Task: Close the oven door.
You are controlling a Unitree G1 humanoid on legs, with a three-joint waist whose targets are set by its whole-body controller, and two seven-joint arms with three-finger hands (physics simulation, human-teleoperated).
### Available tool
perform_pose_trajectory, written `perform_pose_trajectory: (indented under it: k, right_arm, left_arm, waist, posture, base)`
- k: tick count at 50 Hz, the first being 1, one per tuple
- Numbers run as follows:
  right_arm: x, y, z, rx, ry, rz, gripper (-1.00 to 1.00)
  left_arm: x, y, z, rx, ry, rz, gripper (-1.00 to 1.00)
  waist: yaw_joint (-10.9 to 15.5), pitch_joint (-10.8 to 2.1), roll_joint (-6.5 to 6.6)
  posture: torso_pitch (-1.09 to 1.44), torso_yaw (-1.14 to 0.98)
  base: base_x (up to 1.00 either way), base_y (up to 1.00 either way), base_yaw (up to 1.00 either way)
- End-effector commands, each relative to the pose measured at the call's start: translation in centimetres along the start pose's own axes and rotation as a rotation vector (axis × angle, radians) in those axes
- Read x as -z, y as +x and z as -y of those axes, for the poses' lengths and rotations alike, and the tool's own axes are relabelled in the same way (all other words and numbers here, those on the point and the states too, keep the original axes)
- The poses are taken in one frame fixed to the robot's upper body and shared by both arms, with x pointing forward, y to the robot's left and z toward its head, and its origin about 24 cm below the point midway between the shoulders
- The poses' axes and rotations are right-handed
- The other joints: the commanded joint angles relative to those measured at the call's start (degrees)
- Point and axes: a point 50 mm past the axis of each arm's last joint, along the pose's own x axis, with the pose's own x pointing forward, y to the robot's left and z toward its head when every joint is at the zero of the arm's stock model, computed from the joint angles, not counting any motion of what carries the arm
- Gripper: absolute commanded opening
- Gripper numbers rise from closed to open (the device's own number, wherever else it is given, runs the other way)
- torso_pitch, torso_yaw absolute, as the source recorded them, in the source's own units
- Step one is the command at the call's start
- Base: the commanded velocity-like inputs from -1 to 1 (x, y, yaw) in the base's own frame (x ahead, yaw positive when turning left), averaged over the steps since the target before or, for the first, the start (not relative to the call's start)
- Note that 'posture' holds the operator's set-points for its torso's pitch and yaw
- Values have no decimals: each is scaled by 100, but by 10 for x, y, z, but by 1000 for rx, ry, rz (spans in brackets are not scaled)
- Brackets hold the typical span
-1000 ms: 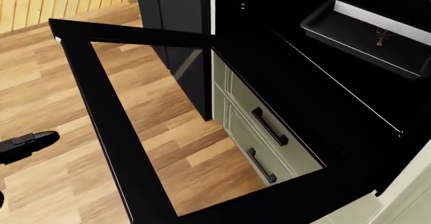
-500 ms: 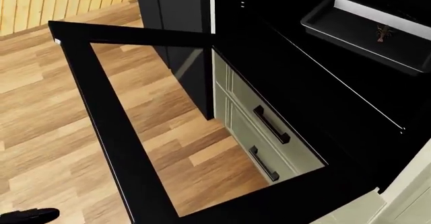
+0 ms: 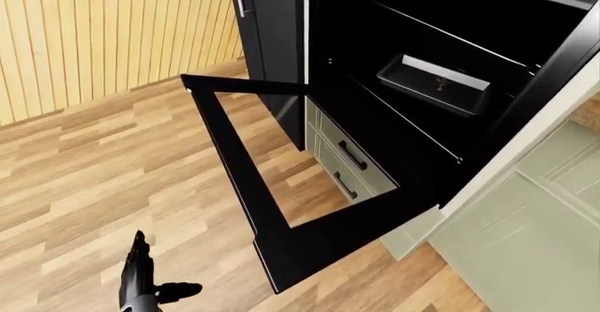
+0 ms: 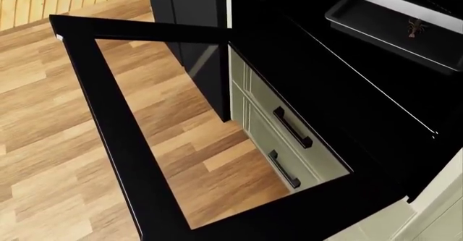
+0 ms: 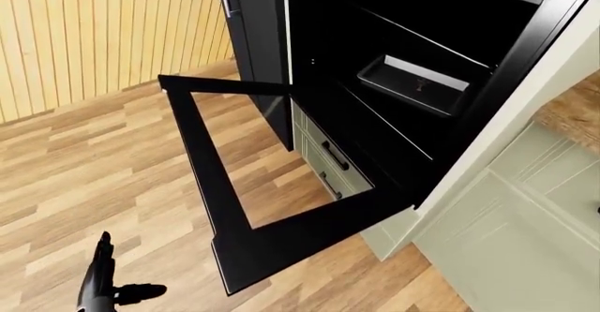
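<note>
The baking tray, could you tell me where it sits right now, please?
The baking tray sits on a rack inside the open oven, upper right in the left-eye view, above the lowered oven door and the pale drawers under it.

Oven rack [image 3: 441, 126], black tray [image 3: 433, 87] resting on it, inside open oven

Head view tilted steeply down and close in on the oven door [image 4: 130, 159], its frame filling most of the picture, tray [image 4: 394, 26] at top right; left hand out of shot. Both eye views set farther back, facing down and rightward, taking in door, oven cavity [image 3: 441, 52], floor and slatted wall [image 5: 84, 38], door up and right of the left hand [image 3: 141, 287]. Eye pair nearly identical, right-eye content shifted slightly left; shared with head view: door, tray, drawers [image 3: 352, 157].
</note>
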Motion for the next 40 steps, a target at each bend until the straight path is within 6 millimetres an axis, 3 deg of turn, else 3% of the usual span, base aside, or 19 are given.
perform_pose_trajectory:
  k: [1, 7, 19, 40]
  right_arm:
    - [1, -3, 4, 18, -26, -15, 100]
    - [14, -5, -9, 4, -10, -83, 100]
    - [23, -14, -7, 4, -2, -128, 100]
    - [26, -16, -13, -28, -3, -125, 100]
  left_arm:
    - [-4, 5, -11, -47, -13, 15, 100]
    - [5, -2, -4, 8, 25, 6, 100]
    - [10, -2, -6, 1, 77, -30, 100]
    - [7, 1, -6, 6, 60, -30, 100]
  waist:
    - [-2, -48, 4]
    - [8, -53, 11]
    - [1, -58, 21]
    - [-43, -41, 56]
  posture:
    - [0, 0]
    - [0, 0]
    - [0, 0]
    - [0, 0]
  base:
    - [0, 0, 0]
    - [0, 0, 0]
    - [0, 0, 0]
    - [0, 0, 0]
